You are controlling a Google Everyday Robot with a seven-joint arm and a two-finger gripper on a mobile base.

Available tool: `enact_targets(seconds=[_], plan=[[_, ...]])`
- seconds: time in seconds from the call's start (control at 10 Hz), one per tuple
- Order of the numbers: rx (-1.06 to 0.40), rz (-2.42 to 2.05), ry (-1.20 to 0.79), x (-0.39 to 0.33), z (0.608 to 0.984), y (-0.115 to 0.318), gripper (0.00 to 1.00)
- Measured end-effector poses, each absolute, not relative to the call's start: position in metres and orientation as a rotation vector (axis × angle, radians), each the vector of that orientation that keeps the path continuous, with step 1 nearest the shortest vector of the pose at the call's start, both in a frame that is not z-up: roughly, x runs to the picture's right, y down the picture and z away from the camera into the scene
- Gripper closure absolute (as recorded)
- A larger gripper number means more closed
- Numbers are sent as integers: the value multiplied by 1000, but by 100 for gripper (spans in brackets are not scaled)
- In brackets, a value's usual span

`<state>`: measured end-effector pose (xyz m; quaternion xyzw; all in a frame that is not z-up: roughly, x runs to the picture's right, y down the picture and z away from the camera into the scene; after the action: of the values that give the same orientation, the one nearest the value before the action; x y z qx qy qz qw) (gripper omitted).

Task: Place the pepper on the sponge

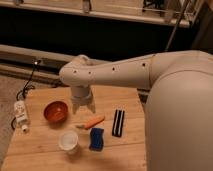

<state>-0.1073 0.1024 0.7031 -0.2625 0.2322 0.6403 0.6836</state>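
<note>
The slim orange pepper [93, 122] lies on the wooden table [45, 150], its pale stem end pointing left. Just below it sits the blue sponge [96, 139], apart from the pepper. My gripper [83, 106] hangs from the white arm just above and to the left of the pepper, pointing down at the table, between the bowl and the pepper.
An orange-red bowl [55, 111] stands left of the gripper. A white cup [68, 141] sits left of the sponge. A black object with white stripes [118, 123] lies right of the pepper. A white bottle is on the table's left edge.
</note>
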Motion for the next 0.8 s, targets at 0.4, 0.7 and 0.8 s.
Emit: enact_targets(seconds=[0.4, 0.7, 0.8], plan=[[-589, 1435, 520, -107, 703, 102, 35], [-597, 1436, 522, -107, 703, 103, 35], [-620, 1430, 538, -107, 704, 108, 35]])
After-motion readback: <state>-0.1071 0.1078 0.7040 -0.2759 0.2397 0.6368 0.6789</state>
